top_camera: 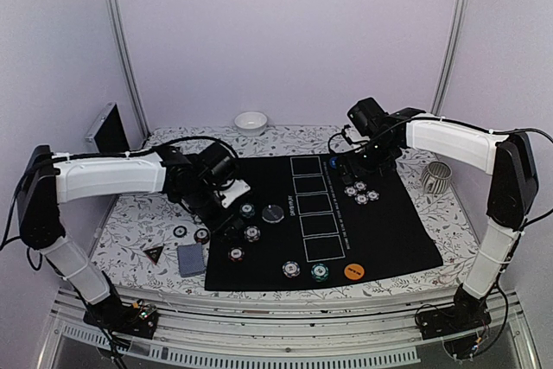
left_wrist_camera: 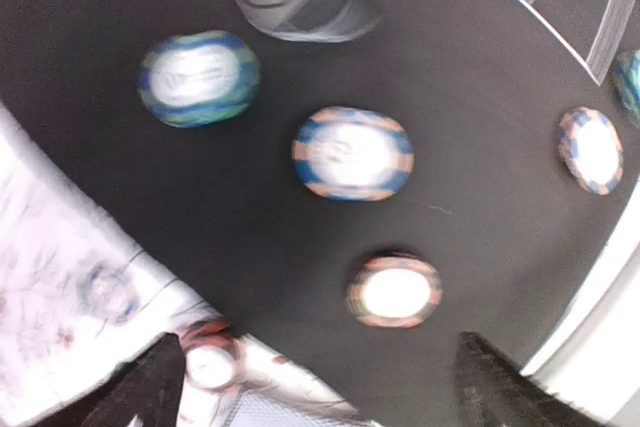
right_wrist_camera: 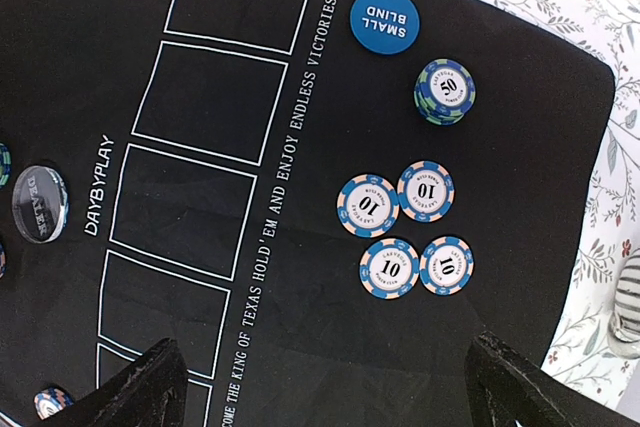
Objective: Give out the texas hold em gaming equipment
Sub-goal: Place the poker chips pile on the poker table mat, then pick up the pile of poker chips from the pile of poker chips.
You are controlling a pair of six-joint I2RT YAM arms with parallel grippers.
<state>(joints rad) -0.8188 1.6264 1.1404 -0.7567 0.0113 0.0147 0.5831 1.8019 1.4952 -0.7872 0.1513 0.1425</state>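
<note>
On the black mat (top_camera: 389,239), several blue "10" chips (right_wrist_camera: 405,230) lie flat beside a green "50" stack (right_wrist_camera: 444,91) and a blue small-blind disc (right_wrist_camera: 384,16). My right gripper (right_wrist_camera: 330,397) hovers open and empty just short of them (top_camera: 359,170). My left gripper (left_wrist_camera: 320,397) is open and empty over the mat's left edge (top_camera: 226,218), above a red chip (left_wrist_camera: 394,290). Another red chip (left_wrist_camera: 212,359) lies off the mat. More chips (top_camera: 252,233), a dealer button (top_camera: 273,213) and an orange disc (top_camera: 352,271) lie on the mat. The triangle marker (top_camera: 154,254) and cards (top_camera: 190,259) lie to its left.
A white bowl (top_camera: 251,122) stands at the back centre and a silver case (top_camera: 108,131) leans at the back left. A striped cup (top_camera: 436,177) stands right of the mat. The left wrist view is motion-blurred.
</note>
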